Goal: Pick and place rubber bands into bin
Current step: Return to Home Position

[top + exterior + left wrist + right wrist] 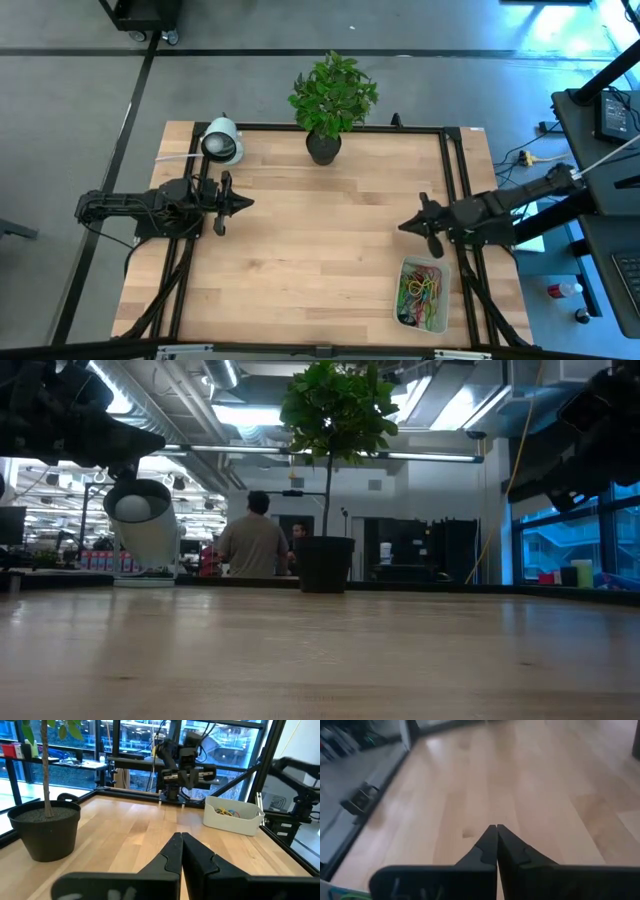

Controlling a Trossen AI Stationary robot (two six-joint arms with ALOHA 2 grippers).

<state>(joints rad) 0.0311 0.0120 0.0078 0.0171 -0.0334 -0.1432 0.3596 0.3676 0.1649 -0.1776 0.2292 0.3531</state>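
Pale wooden table (320, 240), and on it a dark plant pot (323, 146) sits mid far edge, with a white lamp (222, 142) near the far left corner. The bin (422, 261) rests at the near right corner.

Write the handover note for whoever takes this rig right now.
Left gripper: jaws shut, holding nothing, over the left side of the table.
Right gripper: jaws shut, holding nothing, over the right side, near the bin but not above it.
Rubber bands: a mixed-colour heap lies inside the bin, at the table's right front corner.
Done: no loose bands show on the wood in the high view.
Left: probably nothing to pick; just park the arms.
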